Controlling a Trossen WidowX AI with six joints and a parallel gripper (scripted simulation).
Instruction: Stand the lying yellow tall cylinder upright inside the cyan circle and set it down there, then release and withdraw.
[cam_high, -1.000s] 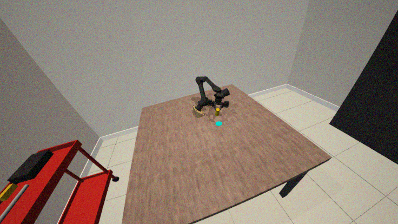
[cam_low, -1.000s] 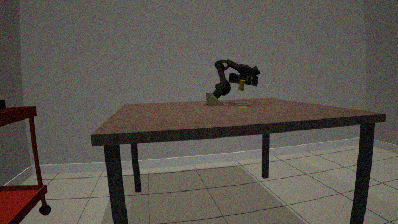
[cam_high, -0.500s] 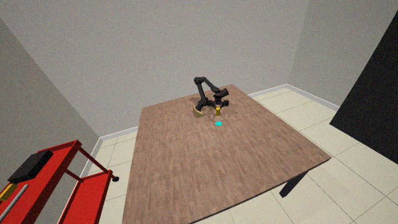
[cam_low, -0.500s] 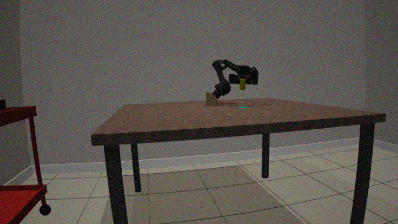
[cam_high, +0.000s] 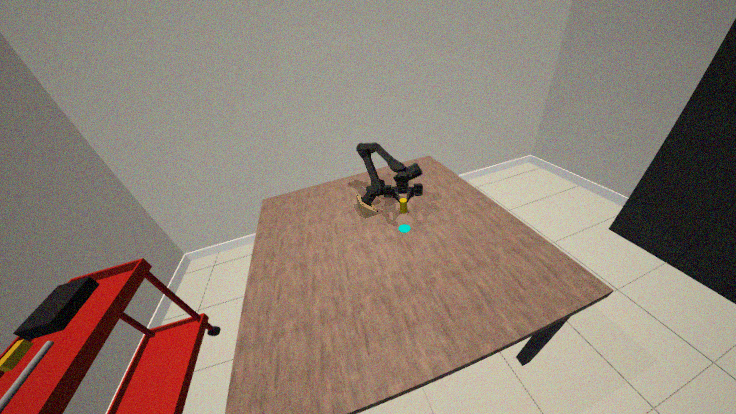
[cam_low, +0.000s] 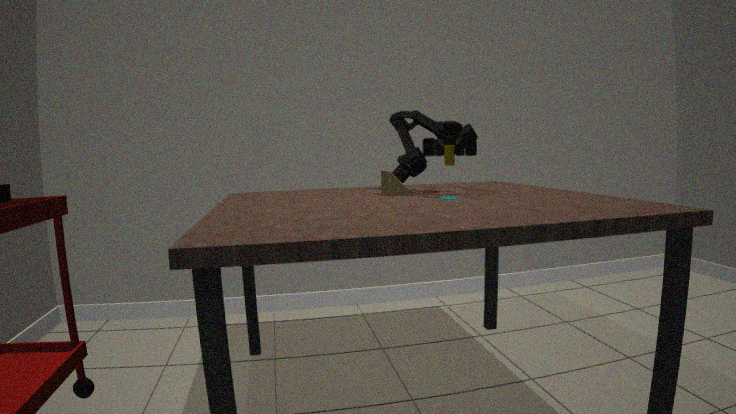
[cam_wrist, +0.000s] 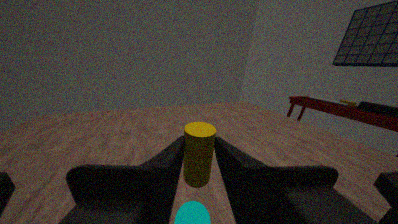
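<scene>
The yellow tall cylinder (cam_high: 403, 206) (cam_low: 449, 154) (cam_wrist: 198, 157) is upright and held in the air, well above the table top. My gripper (cam_high: 402, 201) (cam_low: 449, 147) (cam_wrist: 199, 140) is shut on it, with one finger on each side in the wrist view. The cyan circle (cam_high: 404, 228) (cam_low: 449, 198) (cam_wrist: 193, 215) lies flat on the table. In the exterior view it is straight below the cylinder. In the wrist view it shows below the cylinder, partly cut off by the frame's bottom edge.
The brown wooden table (cam_high: 329, 288) (cam_low: 319, 221) carries the arm and its tan wedge-shaped base (cam_high: 365, 207) (cam_low: 392, 184). A red cart (cam_high: 164, 370) (cam_low: 36, 208) (cam_wrist: 330, 108) with a black box on it stands beside the table.
</scene>
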